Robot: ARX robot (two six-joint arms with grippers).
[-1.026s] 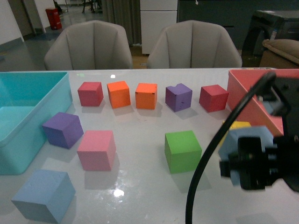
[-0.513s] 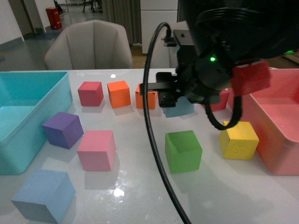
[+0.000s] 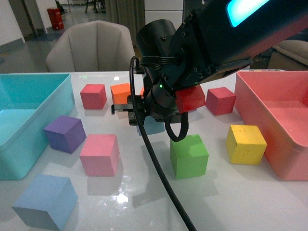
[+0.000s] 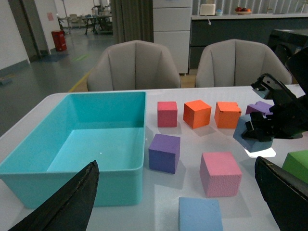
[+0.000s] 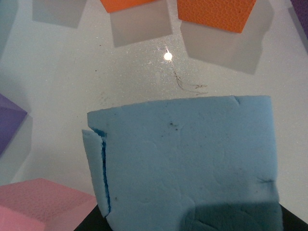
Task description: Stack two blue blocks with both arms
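Observation:
My right gripper (image 3: 144,115) is shut on a light-blue block (image 3: 151,127) and holds it just above the table's middle, in front of the row of cubes. The block fills the right wrist view (image 5: 187,163), with a slit along one edge. It also shows in the left wrist view (image 4: 251,140). The second blue block (image 3: 45,200) lies at the front left, apart from the other cubes; it shows in the left wrist view (image 4: 199,214) too. My left gripper (image 4: 175,166) is open and empty, pointing almost level out over the table, with that block well ahead of its fingers.
A teal bin (image 3: 29,79) stands at the left and a salmon bin (image 3: 250,96) at the right. Purple (image 3: 65,133), pink (image 3: 99,154), green (image 3: 188,155) and yellow (image 3: 246,143) cubes lie around. Red (image 3: 93,96), orange (image 3: 120,92) and dark red (image 3: 220,100) cubes line the back.
My right arm has swung from the front right to the table's middle, carrying the blue block leftward. It now hides the second orange cube and the back purple cube.

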